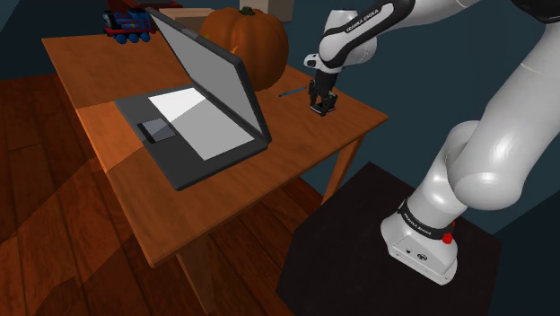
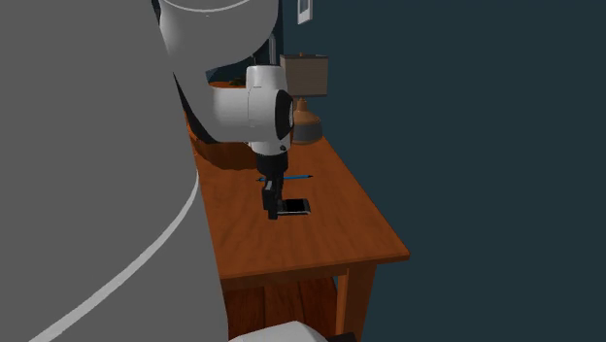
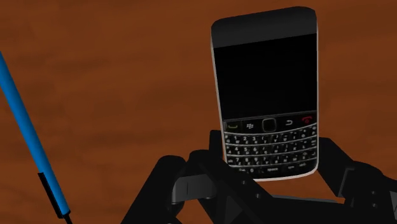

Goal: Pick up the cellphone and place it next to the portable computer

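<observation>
The counter [image 1: 108, 63] is a plain wooden slab with a warm reddish grain, and the laptop [image 1: 202, 126] lies open across the middle of it: a flat dark grey base with a pale panel on its deck, and a thin grey lid tilted back on its hinge.

The cellphone [image 3: 267, 95] lies flat on the wood behind the laptop's raised lid, well apart from it and towards the shoulder view's right. It is a small slab with rounded corners and a pale rim. A glossy black screen takes up its upper part, and rows of tiny white-lettered keys cover the lower part (the old keyboard sort).

The hand [image 1: 323, 108] hangs at that same spot behind the lid, pointing straight down and low over the counter. Its blocky, matt black fingers [image 3: 184, 188] stand wide apart with the phone's keyboard end between them. Whether they touch the phone's edges I cannot tell.

A slim blue pen [image 3: 28, 133] with a black tip lies on the wood on that side of the laptop too, near the phone but not touching it.

A round, ribbed orange pumpkin [image 1: 247, 45] sits just behind the laptop's lid. A blue toy train [image 1: 130, 24] stands well beyond the laptop at the counter's far edge.

The smooth white arm [image 1: 503, 135] rises from a dark box stand [image 1: 359, 251] set off the counter's corner, beyond the lid side of the laptop.
</observation>
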`<action>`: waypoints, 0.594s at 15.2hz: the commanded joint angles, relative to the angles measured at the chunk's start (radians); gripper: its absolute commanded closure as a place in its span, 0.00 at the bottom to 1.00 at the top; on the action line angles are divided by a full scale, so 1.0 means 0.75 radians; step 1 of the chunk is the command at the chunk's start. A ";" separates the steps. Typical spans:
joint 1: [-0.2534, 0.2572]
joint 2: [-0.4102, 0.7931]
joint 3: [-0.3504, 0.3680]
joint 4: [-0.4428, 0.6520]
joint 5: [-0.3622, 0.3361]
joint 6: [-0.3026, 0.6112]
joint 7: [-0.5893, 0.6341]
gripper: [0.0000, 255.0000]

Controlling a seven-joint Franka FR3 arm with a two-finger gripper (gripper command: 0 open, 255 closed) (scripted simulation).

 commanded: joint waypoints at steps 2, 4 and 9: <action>0.000 -0.036 0.001 0.019 -0.023 -0.050 0.016 1.00; 0.000 -0.060 0.003 0.034 -0.038 -0.087 0.027 1.00; 0.000 -0.116 0.010 0.077 -0.068 -0.179 0.049 1.00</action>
